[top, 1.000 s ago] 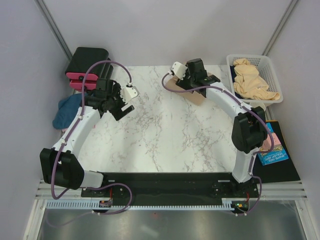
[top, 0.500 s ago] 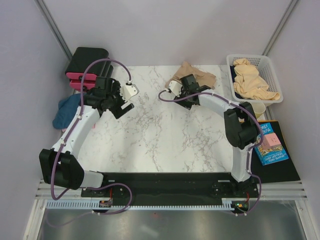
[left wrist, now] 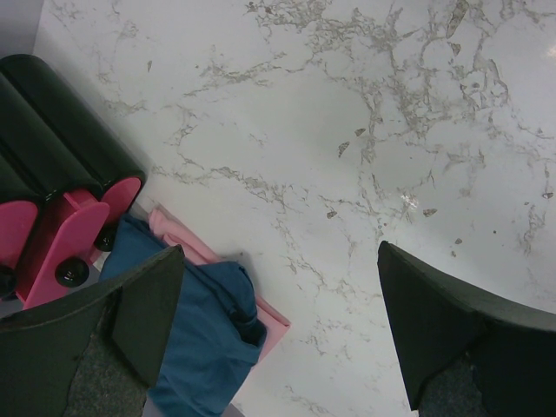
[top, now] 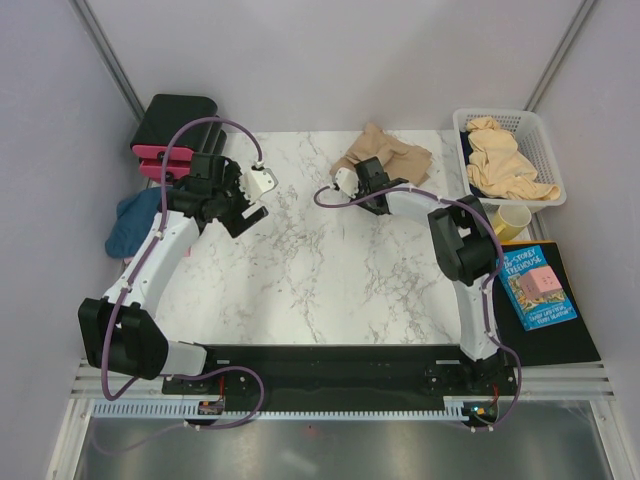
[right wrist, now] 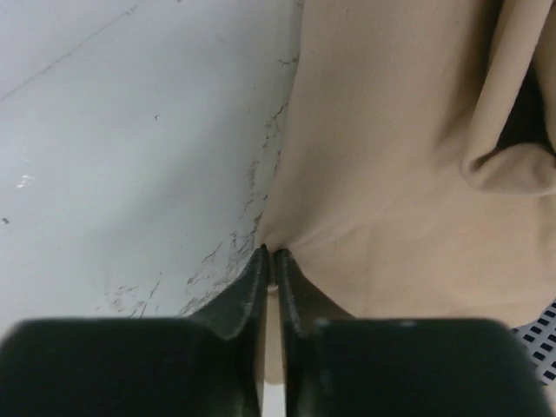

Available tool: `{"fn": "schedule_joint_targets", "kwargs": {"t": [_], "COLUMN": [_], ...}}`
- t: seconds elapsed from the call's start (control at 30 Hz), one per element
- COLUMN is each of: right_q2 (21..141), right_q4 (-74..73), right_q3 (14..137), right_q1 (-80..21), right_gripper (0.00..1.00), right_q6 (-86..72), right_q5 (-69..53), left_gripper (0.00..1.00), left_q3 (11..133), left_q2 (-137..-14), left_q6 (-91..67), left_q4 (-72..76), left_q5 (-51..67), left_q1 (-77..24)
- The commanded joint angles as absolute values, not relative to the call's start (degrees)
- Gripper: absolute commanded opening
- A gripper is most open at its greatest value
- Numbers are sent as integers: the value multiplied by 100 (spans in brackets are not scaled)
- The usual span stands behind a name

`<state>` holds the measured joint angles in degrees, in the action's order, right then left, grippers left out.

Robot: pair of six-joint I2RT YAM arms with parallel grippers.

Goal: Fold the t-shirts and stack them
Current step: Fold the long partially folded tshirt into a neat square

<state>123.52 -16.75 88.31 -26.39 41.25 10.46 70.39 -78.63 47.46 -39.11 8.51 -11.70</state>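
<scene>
The marble table (top: 330,270) is carrying one tan t-shirt (top: 395,155), lying crumpled at its twelve-to-one o'clock edge. More heaped t-shirts (top: 505,165) are waiting in the basket (top: 548,135) at two o'clock. A blue t-shirt (left wrist: 200,339) is lying over a pink t-shirt (left wrist: 187,239) at nine o'clock. The step in hand appears to be drawing the tan t-shirt out for spreading. The right gripper (right wrist: 270,254) is pinching its near edge, jaws pressed together on the cloth. The left gripper (left wrist: 280,261) is hovering at ten o'clock, jaws wide apart, gripping nothing. The next move probably calls for dragging the cloth toward centre and flattening it.
</scene>
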Motion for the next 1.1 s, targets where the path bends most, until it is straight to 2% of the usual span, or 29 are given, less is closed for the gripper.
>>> {"fn": "schedule_joint_targets", "kwargs": {"t": [0.0,0.07,0.5,1.07], "right_q2": [12612,12586,10900,8675], "right_q4": [-1573,-1705,-2144,-3937], "right_q3": [9053,9027,7208,5292], "right_q1": [-2637,-2645,-3023,-4025], "right_gripper": [8,0,0,0], "right_q6": [4157,4175,4799,5520], "right_q5": [1116,1037,765,255], "left_gripper": [100,100,100,100], "left_q3": [7198,7207,7514,7945], "left_q2": [-7787,-7813,-8103,-8323], "left_q6": [4825,4851,4931,5282], "left_q4": [-3859,-3832,-3683,-3674], "left_q5": [844,826,967,1037], "left_q1": [-1178,-1178,-1178,-1186]}}
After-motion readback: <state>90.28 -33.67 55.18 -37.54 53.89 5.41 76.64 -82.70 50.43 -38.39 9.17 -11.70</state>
